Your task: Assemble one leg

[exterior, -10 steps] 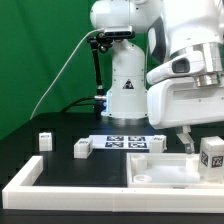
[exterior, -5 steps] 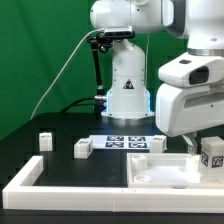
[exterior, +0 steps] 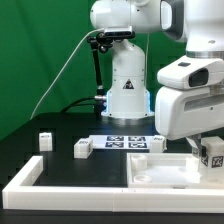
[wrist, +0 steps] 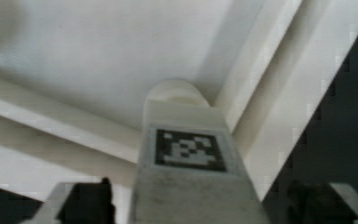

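Note:
My gripper [exterior: 207, 147] is closing on a leg [exterior: 213, 153], a short white square post with a tag on its side. The leg stands on the right part of the large white panel [exterior: 160, 171]. In the wrist view the leg [wrist: 190, 140] fills the middle between my two dark fingers [wrist: 80, 201], with my gripper [wrist: 208, 206] around it and the panel's raised rim [wrist: 87, 110] under it. Two more legs [exterior: 44, 140] [exterior: 82, 148] stand loose on the black table at the exterior view's left.
The marker board [exterior: 126, 142] lies flat in front of the robot base [exterior: 125, 95]. A long white L-shaped bar [exterior: 60, 196] runs along the table's front edge and up its left side. A green backdrop stands behind.
My hand has turned nearly in place over the last second. The leg stays between my closing fingers at nearly the same spot on the panel.

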### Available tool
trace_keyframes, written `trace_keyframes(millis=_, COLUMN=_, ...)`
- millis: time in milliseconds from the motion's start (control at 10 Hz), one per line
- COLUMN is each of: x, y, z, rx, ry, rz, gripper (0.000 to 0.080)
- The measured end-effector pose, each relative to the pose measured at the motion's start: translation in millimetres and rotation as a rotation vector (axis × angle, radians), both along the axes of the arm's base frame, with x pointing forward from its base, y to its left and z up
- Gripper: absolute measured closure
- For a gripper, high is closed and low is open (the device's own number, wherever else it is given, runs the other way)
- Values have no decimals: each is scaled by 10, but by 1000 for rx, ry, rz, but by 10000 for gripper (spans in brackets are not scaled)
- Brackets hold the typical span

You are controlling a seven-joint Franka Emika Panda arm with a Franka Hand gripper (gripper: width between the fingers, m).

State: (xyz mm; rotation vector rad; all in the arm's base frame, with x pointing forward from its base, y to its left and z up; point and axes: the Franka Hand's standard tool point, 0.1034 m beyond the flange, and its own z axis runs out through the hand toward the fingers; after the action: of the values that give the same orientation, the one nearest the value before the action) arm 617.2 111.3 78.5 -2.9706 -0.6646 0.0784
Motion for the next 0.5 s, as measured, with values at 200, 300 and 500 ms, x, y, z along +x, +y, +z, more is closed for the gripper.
trace_keyframes(millis=200, x=-1, y=0, z=-4, rx=0, ry=1, rz=-3, gripper=508)
trace_keyframes(millis=300, x=-2, y=1, z=-4, rx=-2, ry=3, rz=-31, gripper=508)
trace_keyframes(millis=500, x=1, y=7, z=-13, rx=2, ry=5, rz=-130, gripper=508)
